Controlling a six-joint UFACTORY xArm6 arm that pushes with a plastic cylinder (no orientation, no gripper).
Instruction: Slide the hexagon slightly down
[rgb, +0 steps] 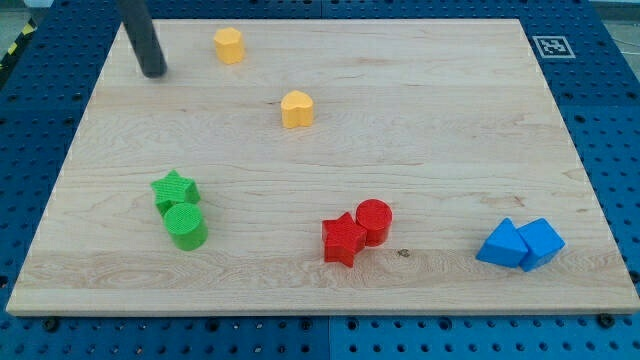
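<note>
My tip (153, 73) rested on the board (420, 120) near its top left corner, with the rod rising out of the view's top. There was no claw on this arm to spread or press together, only the bare rod, and it touched no block.

The yellow hexagon (229, 45) sat near the board's top edge, to the right of my tip and apart from it. A second yellow block (297, 109), which looked like a heart though its outline was hard to make out, lay further down and to the right, well apart from the hexagon.

On the lower left, a green star (175, 190) touched a green cylinder (186, 226) just below it. Near the bottom middle, a red star (343, 239) touched a red cylinder (374, 220) on its upper right. At the lower right, two blue blocks (520, 243) sat pressed together; their shapes were angular. A square marker (551, 46) sat off the board, just right of its top right corner.
</note>
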